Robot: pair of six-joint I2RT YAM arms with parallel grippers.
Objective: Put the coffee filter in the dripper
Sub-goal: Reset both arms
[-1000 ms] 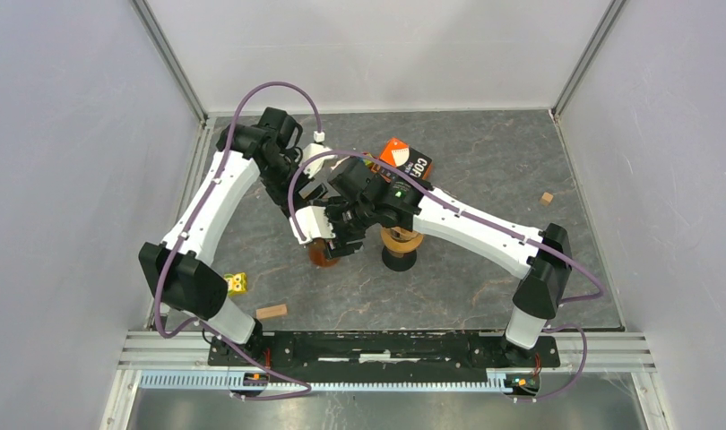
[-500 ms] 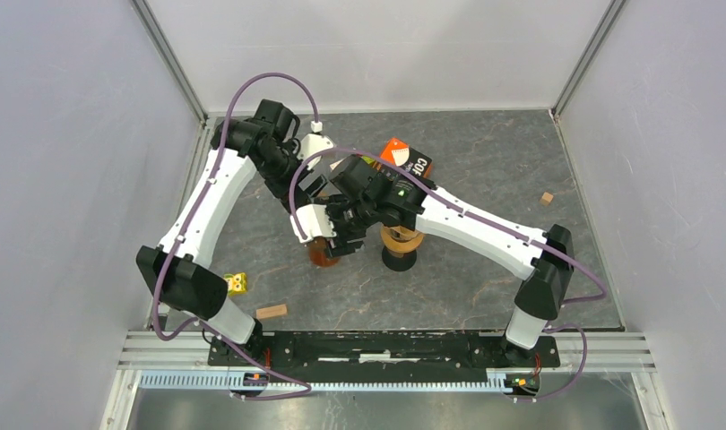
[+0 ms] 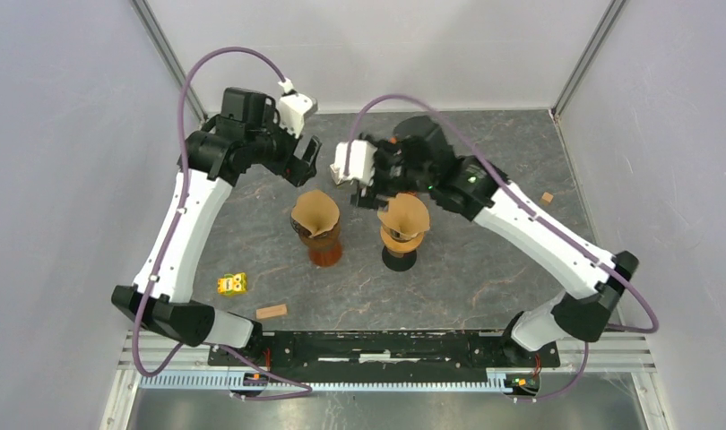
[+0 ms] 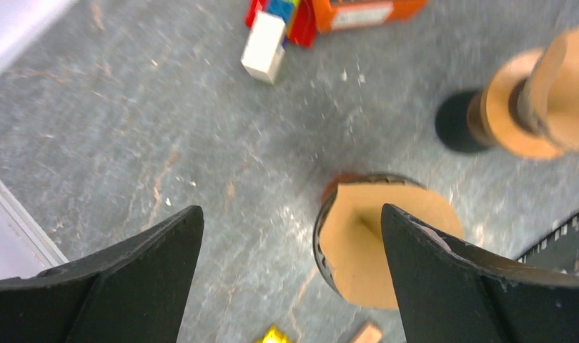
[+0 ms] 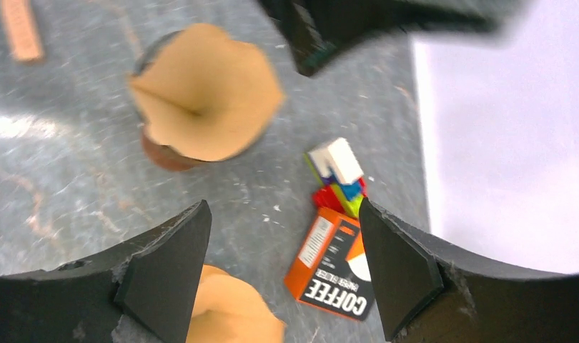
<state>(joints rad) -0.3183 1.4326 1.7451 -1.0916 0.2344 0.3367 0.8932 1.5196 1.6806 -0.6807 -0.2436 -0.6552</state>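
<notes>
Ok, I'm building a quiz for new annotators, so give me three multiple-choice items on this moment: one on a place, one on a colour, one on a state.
1. Where is the filter on the left arm's side?
A) seated in the dripper
B) carried in mid-air
C) folded flat

2. What colour is most of the coffee box?
A) blue
B) orange
C) green

3. How do the left fingers and right fingers stand?
A) shut on the filter
B) shut, empty
C) open, empty

Answers:
1 A, its cone sits in the dripper's mouth.
2 B, the right wrist view shows its orange face.
3 C, each wrist view shows a wide gap with nothing gripped.
</notes>
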